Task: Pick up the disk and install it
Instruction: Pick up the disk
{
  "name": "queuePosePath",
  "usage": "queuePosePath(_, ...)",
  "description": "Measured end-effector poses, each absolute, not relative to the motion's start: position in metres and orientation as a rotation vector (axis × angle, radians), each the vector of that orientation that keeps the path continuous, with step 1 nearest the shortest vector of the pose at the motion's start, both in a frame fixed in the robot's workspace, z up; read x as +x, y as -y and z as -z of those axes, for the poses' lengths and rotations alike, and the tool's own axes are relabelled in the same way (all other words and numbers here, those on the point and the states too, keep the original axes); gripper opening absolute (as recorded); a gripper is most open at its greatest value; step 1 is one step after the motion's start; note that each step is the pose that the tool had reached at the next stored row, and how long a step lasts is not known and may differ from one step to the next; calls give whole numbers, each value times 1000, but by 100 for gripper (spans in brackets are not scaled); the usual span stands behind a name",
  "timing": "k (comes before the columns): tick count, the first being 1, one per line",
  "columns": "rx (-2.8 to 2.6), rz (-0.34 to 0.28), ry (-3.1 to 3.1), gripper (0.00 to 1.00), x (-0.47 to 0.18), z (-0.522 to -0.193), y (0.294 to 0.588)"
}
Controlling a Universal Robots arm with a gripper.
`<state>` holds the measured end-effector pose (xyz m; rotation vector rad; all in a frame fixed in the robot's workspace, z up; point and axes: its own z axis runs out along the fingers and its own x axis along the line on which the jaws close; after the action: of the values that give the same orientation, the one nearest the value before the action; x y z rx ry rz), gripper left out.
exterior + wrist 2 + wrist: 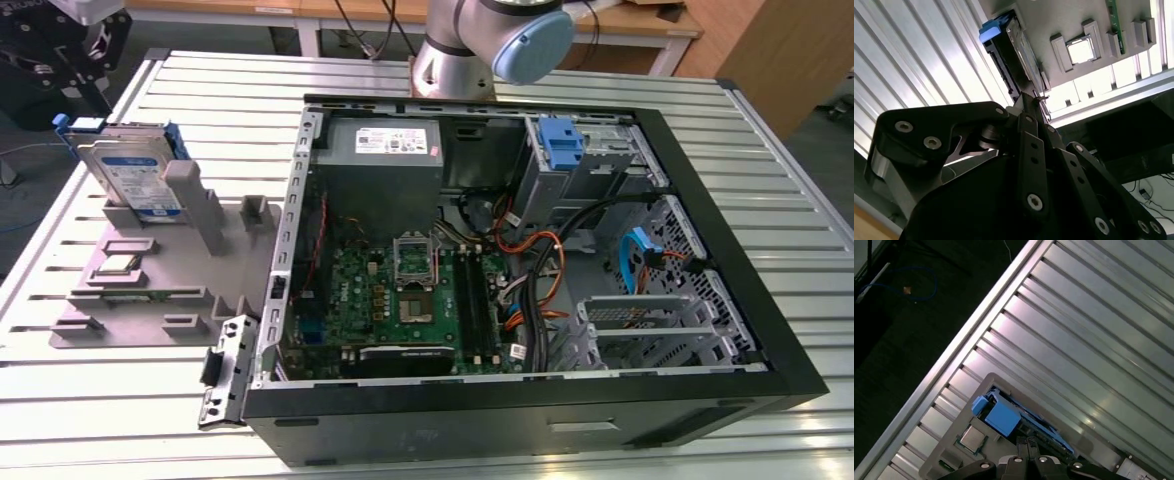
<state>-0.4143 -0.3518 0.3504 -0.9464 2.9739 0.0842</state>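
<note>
The disk (127, 170), a silver drive with a blue-and-white label and a blue carrier frame, stands on edge in a grey holder (134, 290) on the slatted table, at the exterior view's left. My gripper (70, 95) hangs just above its top end. In the second wrist view the black fingers meet at a point (1033, 97) close to the disk's (1014, 55) edge. The first wrist view shows the fingertips (1029, 444) together beside the disk's blue tab (1002, 418). The gripper is shut, and nothing shows between the fingers.
An open computer case (534, 400) lies at the exterior view's middle and right, with a motherboard, cables, a grey power supply (384, 145) and a bare blue bracket (561, 140) in its drive bay. The holder also carries a small chip (118, 265). The table's edge runs close behind the disk.
</note>
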Motion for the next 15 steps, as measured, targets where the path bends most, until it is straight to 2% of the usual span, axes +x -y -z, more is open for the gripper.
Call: queuePosePath(15, -1067, -86, -2935, 11, -414, -350, 352)
